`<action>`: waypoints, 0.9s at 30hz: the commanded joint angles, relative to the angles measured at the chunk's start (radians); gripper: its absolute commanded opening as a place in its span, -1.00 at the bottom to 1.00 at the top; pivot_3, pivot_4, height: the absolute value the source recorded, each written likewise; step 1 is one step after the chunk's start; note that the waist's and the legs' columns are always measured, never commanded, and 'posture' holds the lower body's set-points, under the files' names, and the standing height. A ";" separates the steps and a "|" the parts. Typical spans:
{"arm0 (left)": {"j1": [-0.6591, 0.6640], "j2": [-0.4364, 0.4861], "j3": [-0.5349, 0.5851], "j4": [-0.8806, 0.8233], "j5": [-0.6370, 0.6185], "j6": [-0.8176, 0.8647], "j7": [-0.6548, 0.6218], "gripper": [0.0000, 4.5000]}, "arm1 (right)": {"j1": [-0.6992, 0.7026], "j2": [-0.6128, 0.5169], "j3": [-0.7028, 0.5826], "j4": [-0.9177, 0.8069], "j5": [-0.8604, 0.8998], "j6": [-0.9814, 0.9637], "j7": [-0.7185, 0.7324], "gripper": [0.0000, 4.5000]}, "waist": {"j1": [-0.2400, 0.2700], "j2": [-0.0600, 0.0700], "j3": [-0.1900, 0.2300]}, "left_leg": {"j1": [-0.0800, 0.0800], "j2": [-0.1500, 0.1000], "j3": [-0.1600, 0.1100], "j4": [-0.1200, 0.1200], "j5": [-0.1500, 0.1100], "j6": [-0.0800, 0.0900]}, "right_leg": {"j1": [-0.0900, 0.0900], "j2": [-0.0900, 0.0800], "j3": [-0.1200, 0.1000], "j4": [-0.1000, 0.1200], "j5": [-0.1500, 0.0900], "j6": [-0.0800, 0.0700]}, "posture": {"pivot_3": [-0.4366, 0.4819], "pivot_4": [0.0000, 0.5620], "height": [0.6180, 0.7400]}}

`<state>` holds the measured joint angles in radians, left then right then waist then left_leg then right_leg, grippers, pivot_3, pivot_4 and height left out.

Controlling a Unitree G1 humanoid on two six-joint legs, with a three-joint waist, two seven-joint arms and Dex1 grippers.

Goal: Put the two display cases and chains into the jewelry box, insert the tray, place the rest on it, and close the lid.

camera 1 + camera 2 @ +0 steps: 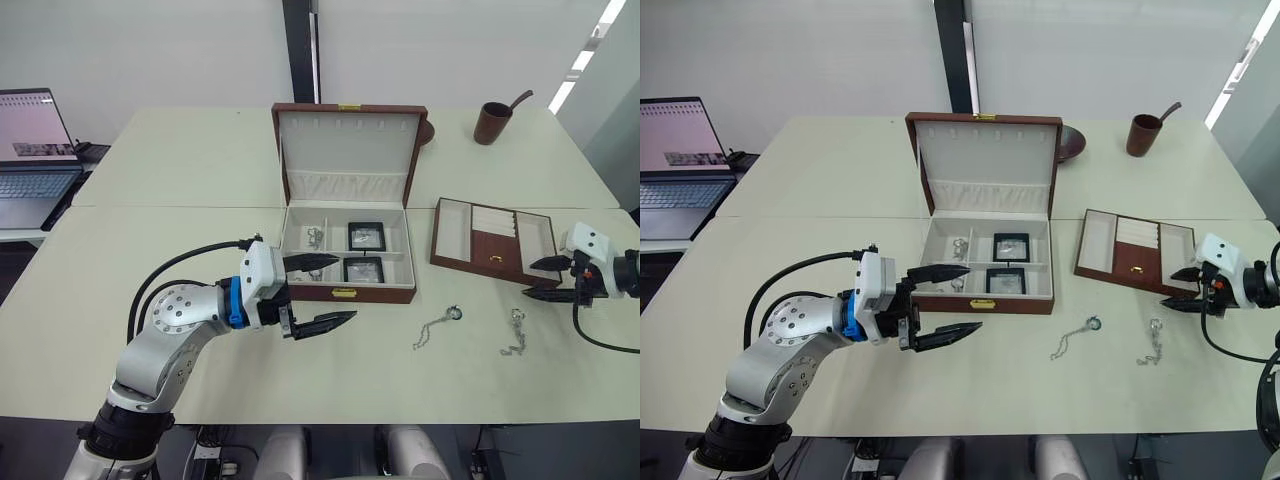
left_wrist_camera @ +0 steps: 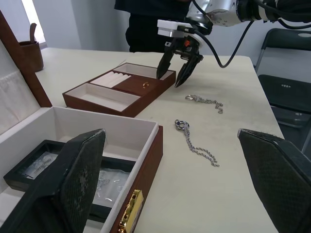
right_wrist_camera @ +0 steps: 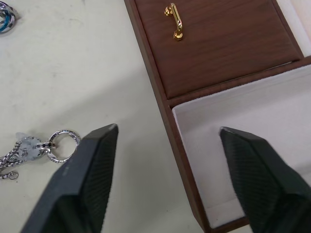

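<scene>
The laptop (image 1: pixel 35 150) is cut off at the left edge, only part of its screen and keyboard showing. In the jewelry box (image 1: pixel 345 250) a small silvery item (image 1: pixel 315 238) in the left compartment is too small to tell, and the left gripper (image 1: pixel 325 292)'s upper finger covers the box's front left corner. Behind the lid, a dark round thing (image 1: pixel 1072 142) peeks out, mostly hidden.

- The jewelry box (image 1: pixel 345 262) sits at frame centre, lid up, with two display cases (image 1: pixel 365 236) in its right compartments and a chain (image 1: pixel 315 238) in its left.
- Right of it lies the tray (image 1: pixel 494 241).
- Below the tray, two chains (image 1: pixel 437 327) lie on the table (image 1: pixel 150 230) (well apart).
- A cup (image 1: pixel 492 123) stands upper right, a laptop (image 1: pixel 35 155) far left.
</scene>
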<state>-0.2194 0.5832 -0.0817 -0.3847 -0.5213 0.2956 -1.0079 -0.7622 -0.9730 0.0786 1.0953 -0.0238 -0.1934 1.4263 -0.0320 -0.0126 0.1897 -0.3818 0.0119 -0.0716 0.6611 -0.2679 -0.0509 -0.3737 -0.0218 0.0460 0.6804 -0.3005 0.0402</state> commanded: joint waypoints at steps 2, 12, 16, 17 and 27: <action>0.003 0.002 -0.005 -0.010 -0.002 -0.026 -0.033 1.00 | -0.017 -0.005 -0.014 0.008 -0.009 -0.025 -0.013 -0.14 | 0.000 0.000 0.000 | 0.000 0.000 0.000 0.000 0.000 0.000 | 0.000 0.000 0.000 0.000 0.000 0.000 | -0.05 -0.47 1.00; -0.013 -0.015 -0.014 0.007 -0.001 -0.021 -0.039 1.00 | -0.013 -0.008 -0.022 0.006 -0.011 -0.039 -0.018 -1.00 | -0.001 0.000 0.000 | 0.000 0.000 0.000 0.000 0.000 0.000 | 0.000 0.000 0.000 0.000 0.000 0.000 | -0.05 -0.47 1.00; -0.015 -0.021 -0.019 0.017 0.004 -0.028 -0.041 1.00 | -0.011 -0.010 -0.027 0.000 -0.006 -0.038 -0.015 -1.00 | -0.001 0.000 0.000 | 0.000 0.000 0.000 0.000 0.000 0.000 | 0.000 0.000 0.000 0.000 0.000 0.000 | -0.05 -0.47 1.00; -0.015 -0.024 -0.022 0.018 0.007 -0.031 -0.041 1.00 | -0.010 -0.011 -0.028 -0.001 -0.005 -0.038 -0.014 -1.00 | -0.001 0.000 0.000 | 0.000 0.000 0.000 0.000 0.000 0.000 | 0.000 0.000 0.000 0.000 0.000 0.000 | -0.05 -0.47 1.00; 0.002 -0.040 -0.021 0.026 0.027 -0.050 -0.021 1.00 | 0.052 -0.061 -0.127 -0.150 0.102 0.049 0.041 -1.00 | 0.000 0.002 0.001 | 0.000 0.000 0.000 0.000 0.000 0.000 | 0.000 0.000 0.000 0.000 0.000 0.000 | -0.05 -0.47 1.00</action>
<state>-0.2196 0.5470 -0.1138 -0.3465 -0.4917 0.2645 -1.0352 -0.7122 -0.9891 0.0026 1.0014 0.0343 -0.1564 1.4580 -0.0317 -0.0106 0.1906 -0.3819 0.0121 -0.0719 0.6614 -0.2679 -0.0509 -0.3736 -0.0221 0.0461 0.6806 -0.3005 0.0403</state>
